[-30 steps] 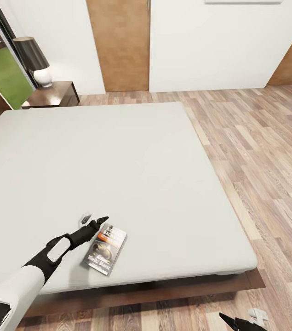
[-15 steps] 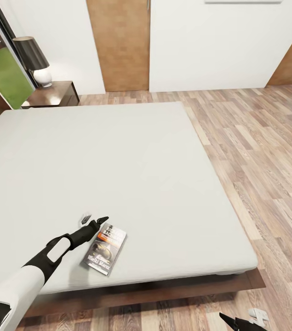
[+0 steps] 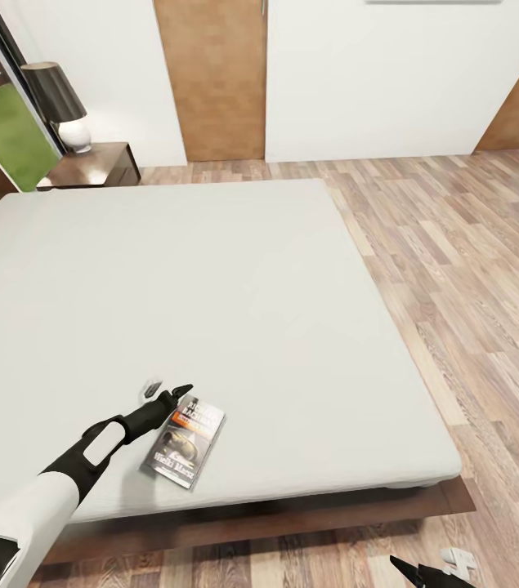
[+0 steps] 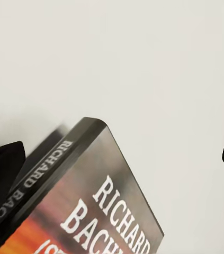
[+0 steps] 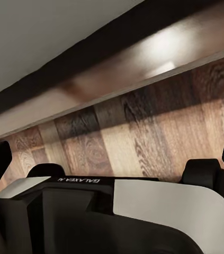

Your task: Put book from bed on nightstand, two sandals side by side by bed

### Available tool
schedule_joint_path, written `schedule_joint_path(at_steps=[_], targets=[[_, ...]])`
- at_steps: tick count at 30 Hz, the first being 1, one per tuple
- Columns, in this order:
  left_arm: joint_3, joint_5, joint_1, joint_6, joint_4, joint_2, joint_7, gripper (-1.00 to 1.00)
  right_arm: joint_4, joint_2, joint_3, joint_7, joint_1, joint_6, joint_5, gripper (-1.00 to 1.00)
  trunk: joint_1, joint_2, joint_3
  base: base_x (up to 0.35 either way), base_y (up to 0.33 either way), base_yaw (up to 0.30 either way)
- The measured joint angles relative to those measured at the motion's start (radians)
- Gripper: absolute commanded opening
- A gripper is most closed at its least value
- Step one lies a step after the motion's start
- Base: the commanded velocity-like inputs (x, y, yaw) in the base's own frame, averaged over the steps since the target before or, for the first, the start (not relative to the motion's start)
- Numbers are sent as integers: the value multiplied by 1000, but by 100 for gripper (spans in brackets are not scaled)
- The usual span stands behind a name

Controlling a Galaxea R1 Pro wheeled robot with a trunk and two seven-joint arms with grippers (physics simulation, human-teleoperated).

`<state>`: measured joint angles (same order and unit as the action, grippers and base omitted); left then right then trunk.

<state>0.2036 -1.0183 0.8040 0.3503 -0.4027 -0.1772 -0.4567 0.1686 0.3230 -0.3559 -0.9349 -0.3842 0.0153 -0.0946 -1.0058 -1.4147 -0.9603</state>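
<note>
The book [image 3: 185, 443] is lying flat on the bed [image 3: 234, 286], near its near edge and left of centre. Its long axis is running from near-left to far-right, with the orange band at the far end. The left gripper [image 3: 167, 394] is hovering just beside the book's far-left corner, so the book is lying to the near-right of the fingertips. In the left wrist view, the fingers [image 4: 3, 169] are standing wide apart, with the book's [image 4: 85, 201] spine corner sitting between them but close against one finger; nothing is being held. The left arm is by far the nearer one. The right gripper [image 3: 422, 572] is hanging low over the floor [image 3: 455, 245] at the near right, well apart from the book; its fingers are spread and empty. The nightstand [image 3: 96, 167], carrying a lamp [image 3: 59, 102], is standing at the bed's far-left corner.
</note>
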Motion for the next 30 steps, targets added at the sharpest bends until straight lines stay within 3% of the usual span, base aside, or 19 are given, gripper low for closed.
schedule_joint_path(at_steps=[30], targets=[[0, -1, 0, -1, 0, 0, 0, 100, 0, 0, 0, 0, 0, 0, 0, 100, 0, 0, 0, 0, 0, 0]])
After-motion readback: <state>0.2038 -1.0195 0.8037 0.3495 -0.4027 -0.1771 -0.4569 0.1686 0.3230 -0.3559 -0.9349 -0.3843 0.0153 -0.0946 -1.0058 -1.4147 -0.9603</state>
